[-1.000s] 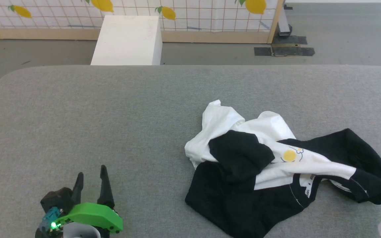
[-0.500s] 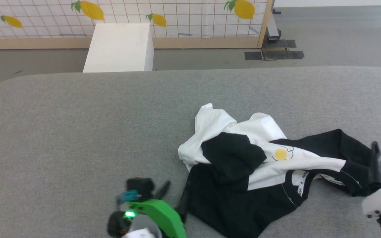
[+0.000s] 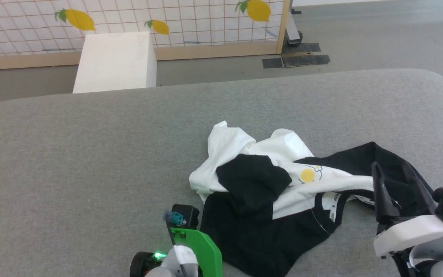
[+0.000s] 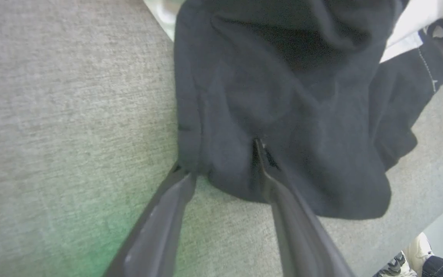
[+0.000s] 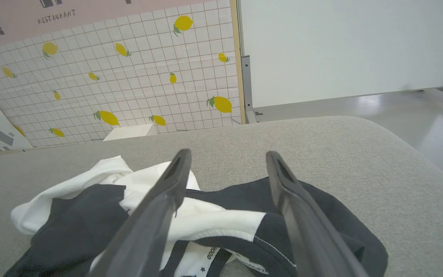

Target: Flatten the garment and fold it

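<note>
Pointing the left gripper (image 4: 218, 156) steeply down with fingers partly open; holding the right gripper (image 3: 390, 167) level with fingers parted, aimed forward.

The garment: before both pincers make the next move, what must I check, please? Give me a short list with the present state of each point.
1. Left pincer open: ok, fingers apart.
2. Black edge of the garment between its fingers: ok.
3. Right pincer open: ok.
4. Right pincer touching the cloth: cannot tell.
5. Garment flat: not ok, it is crumpled and a black sleeve lies over the white body.
6. Nobody near: not ok, a shoe shows beyond the edge of the grey surface.
</note>
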Motion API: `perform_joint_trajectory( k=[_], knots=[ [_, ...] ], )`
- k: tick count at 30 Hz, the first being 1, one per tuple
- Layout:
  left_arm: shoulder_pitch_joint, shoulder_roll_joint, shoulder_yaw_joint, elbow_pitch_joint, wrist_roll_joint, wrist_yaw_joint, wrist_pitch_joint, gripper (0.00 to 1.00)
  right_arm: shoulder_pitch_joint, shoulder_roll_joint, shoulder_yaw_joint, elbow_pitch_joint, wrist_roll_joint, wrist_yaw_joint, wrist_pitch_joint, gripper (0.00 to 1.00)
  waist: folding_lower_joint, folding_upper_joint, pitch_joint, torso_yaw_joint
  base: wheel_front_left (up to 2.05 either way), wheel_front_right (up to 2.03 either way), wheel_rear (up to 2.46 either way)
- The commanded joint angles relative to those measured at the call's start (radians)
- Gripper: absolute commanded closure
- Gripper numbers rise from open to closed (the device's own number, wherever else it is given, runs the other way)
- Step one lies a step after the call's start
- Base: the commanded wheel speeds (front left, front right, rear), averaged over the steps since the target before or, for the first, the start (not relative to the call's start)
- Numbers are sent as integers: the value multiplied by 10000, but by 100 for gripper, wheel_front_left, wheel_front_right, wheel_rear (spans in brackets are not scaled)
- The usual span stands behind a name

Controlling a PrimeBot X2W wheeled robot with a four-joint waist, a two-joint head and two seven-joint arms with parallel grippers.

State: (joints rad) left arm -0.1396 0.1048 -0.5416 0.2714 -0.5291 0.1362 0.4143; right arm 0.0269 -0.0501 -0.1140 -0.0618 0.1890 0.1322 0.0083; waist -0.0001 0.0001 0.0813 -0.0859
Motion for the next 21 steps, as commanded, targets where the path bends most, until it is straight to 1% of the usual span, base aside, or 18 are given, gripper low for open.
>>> perform_joint_trajectory(
  k=[1, 3, 5, 8, 9, 11, 13, 15, 17, 20, 21],
  knots=[
    [71, 140, -53, 72, -84, -93, 91, 100, 51, -1, 109, 47, 99, -15, -50, 0, 1, -1, 97, -133, 0, 0, 0],
    [48, 324, 219, -162, -161, -82, -146, 100, 31, -1, 221, 64, 160, -15, -46, 0, 1, -1, 138, -178, 0, 0, 0],
    [-8, 614, 687, -463, -230, 53, -467, 100, 8, -1, 266, 45, 173, -15, -41, 0, 1, -1, 202, -181, 0, 0, 0],
    [-148, 1330, 1583, -892, -192, 460, -866, 100, -34, -1, 272, -1, 183, -15, -44, 0, 1, -1, 307, -132, 0, 0, 0],
    [-202, 1809, 2145, -1084, -211, 726, -936, 100, -63, -1, 278, -13, 185, -15, -48, 0, 1, -1, 379, -85, 0, 0, 0],
    [-278, 2216, 2653, -1169, -305, 890, -959, 100, -100, -1, 298, -13, 209, -15, -39, 0, 1, -1, 473, -17, 0, 0, 0],
    [-405, 2567, 3030, -1081, -379, 940, -976, 100, -152, -1, 315, -15, 214, -15, -42, 0, 1, -1, 581, 48, 0, 0, 0],
    [-581, 2757, 3342, -910, -499, 937, -1074, 100, -221, -1, 335, -13, 207, -15, -41, 0, 1, -1, 700, 108, 0, 0, 0],
    [-834, 2890, 3572, -561, -639, 797, -1234, 100, -292, -1, 348, -23, 183, -15, -53, 0, 1, -1, 839, 172, 0, 0, 0],
    [-1182, 2947, 3751, 2, -737, 678, -1475, 100, -408, -1, 433, -31, 104, -15, -36, 0, 1, -1, 999, 228, 0, 0, 0],
    [-1308, 2924, 3820, 174, -772, 641, -1642, 98, -457, -1, 472, -27, 78, -15, -34, 0, 1, -1, 1041, 243, 0, 0, 0]
  ],
)
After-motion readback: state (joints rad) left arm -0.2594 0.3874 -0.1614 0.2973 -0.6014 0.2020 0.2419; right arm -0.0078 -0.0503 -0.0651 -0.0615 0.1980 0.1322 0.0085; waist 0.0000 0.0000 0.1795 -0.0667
